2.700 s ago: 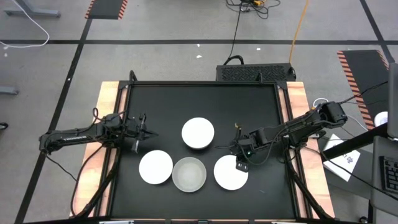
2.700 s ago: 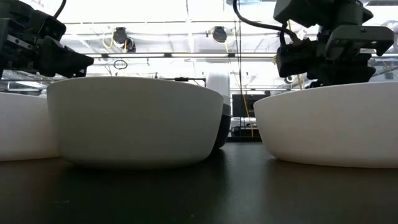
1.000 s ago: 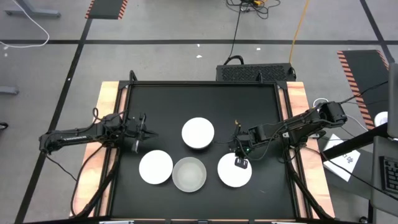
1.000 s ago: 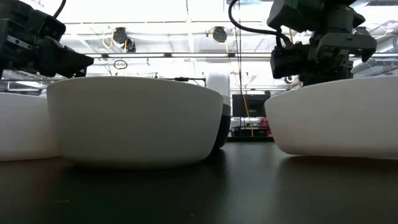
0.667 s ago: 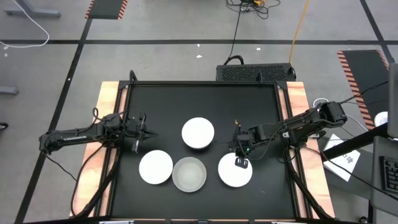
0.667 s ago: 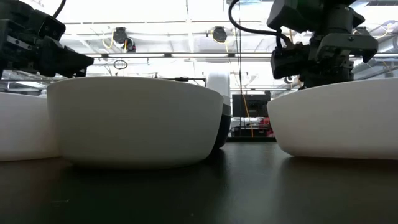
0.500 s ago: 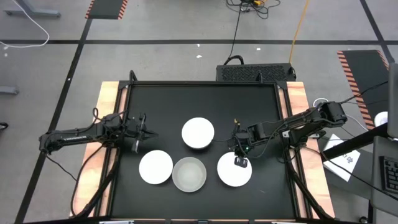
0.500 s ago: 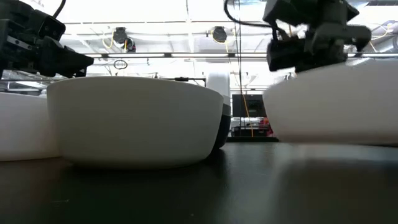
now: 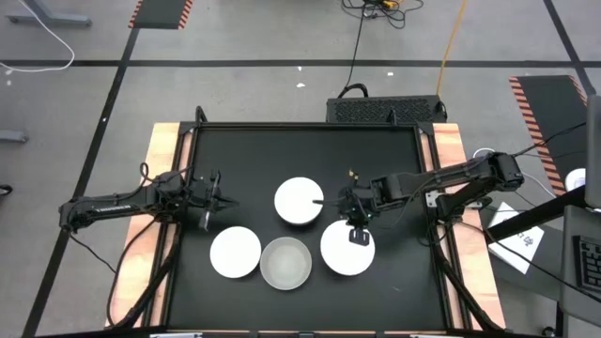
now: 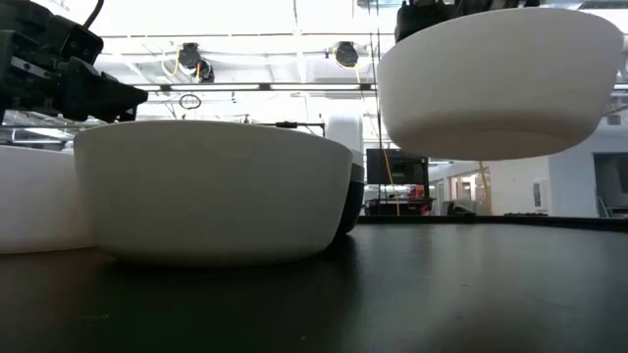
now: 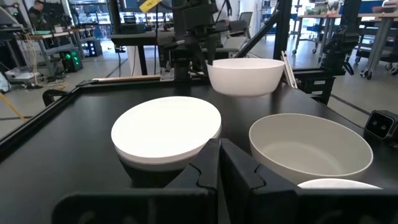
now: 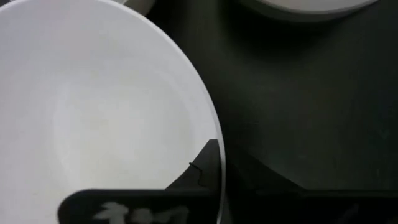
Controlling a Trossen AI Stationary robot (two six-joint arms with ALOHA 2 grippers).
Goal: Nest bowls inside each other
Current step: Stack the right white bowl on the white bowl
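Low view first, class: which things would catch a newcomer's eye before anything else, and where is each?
A white bowl hangs in the air above the black table, pinched at its rim by the right gripper. Below and beside it, a second white bowl sits close to the camera with a dark bowl tucked just behind it. The left gripper waits near the table's left edge.
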